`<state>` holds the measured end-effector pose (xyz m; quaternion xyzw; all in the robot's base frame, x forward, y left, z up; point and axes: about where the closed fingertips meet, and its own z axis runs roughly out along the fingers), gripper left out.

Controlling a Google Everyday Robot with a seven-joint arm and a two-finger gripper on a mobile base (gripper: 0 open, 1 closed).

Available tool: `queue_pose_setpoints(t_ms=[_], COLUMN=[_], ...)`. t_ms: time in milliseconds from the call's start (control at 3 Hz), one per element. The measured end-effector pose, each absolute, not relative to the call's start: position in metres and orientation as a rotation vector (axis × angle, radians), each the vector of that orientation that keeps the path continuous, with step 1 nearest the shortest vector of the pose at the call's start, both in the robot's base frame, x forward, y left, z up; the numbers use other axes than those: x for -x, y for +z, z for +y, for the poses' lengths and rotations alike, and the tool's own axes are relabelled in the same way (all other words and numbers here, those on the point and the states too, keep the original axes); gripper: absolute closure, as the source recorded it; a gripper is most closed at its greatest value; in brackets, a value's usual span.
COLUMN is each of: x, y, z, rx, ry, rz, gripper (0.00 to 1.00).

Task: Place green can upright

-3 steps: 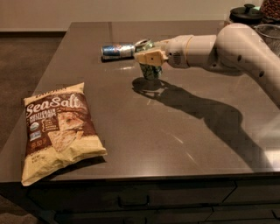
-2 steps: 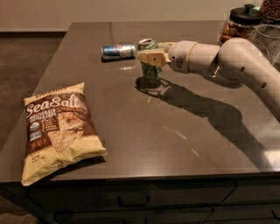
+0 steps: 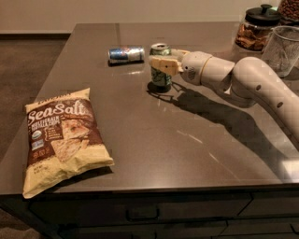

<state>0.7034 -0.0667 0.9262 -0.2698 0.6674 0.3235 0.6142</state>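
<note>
Some of the upright green can (image 3: 161, 80) hides behind the tool (image 3: 162, 57) clamped round it — arm (image 3: 261, 88) cut off at right

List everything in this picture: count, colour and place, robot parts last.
green can: one, dark green, upright on the table, back centre.
blue-and-silver can: one, on its side, left of the green can.
chip bag: one, yellow and brown, flat, front left.
jar: one, clear, black lid, back right.
second jar: one, brownish contents, cut off top right.
glass: one, clear, right of the jar.
table: one, dark brown, drawers below.
arm: one, off-white, reaching from the right.
gripper: one, cream, shut on the green can's upper half.
</note>
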Motion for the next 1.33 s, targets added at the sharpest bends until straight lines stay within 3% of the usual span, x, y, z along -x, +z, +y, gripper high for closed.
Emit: queue_pose_setpoints(t_ms=[333, 1333], x=[-0.702, -0.695], y=[0.919, 0.914], z=[-0.072, -0.080], rx=[0.580, 0.580], ry=[0.752, 0.690], rz=[1.515, 1.469], gripper=[0.93, 0.15])
